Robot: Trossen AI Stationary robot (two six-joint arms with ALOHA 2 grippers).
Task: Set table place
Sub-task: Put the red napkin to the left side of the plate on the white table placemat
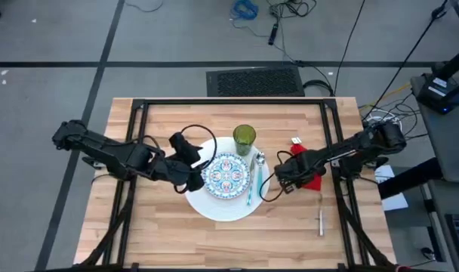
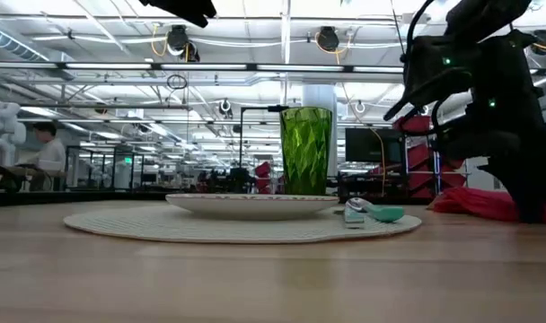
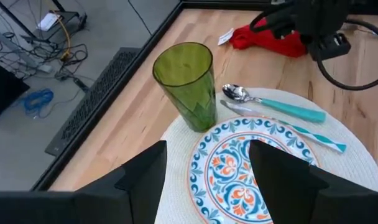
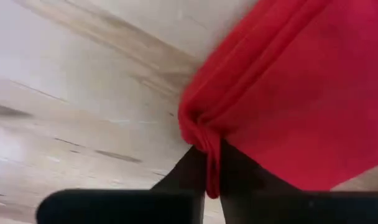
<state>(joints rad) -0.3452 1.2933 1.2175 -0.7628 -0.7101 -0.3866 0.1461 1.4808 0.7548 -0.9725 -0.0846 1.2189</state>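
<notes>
A small blue-and-red patterned plate (image 1: 228, 175) lies on a large white round placemat (image 1: 214, 205) that is flat and ribbed. A green tumbler (image 1: 244, 138) stands upright at its far edge. A teal-handled spoon (image 1: 252, 180) lies on its right part. My left gripper (image 3: 207, 180) hovers open over the white placemat's left edge, touching nothing. A red napkin (image 1: 314, 178) lies bunched on the table right of the plate, and my right gripper (image 1: 281, 175) is shut on it. My right gripper pinches a bunched fold of the red napkin (image 4: 204, 140) between its two fingers, at the napkin's near end. The fingers (image 2: 527, 202) reach down from above. The rest of the napkin (image 2: 484, 203) lies slack on the table.
Small silver cutlery (image 1: 320, 221) lies on the table near the front right. A white tag (image 1: 297, 140) sits by the napkin's far end. The black frame rail (image 1: 229, 102) runs around the tabletop.
</notes>
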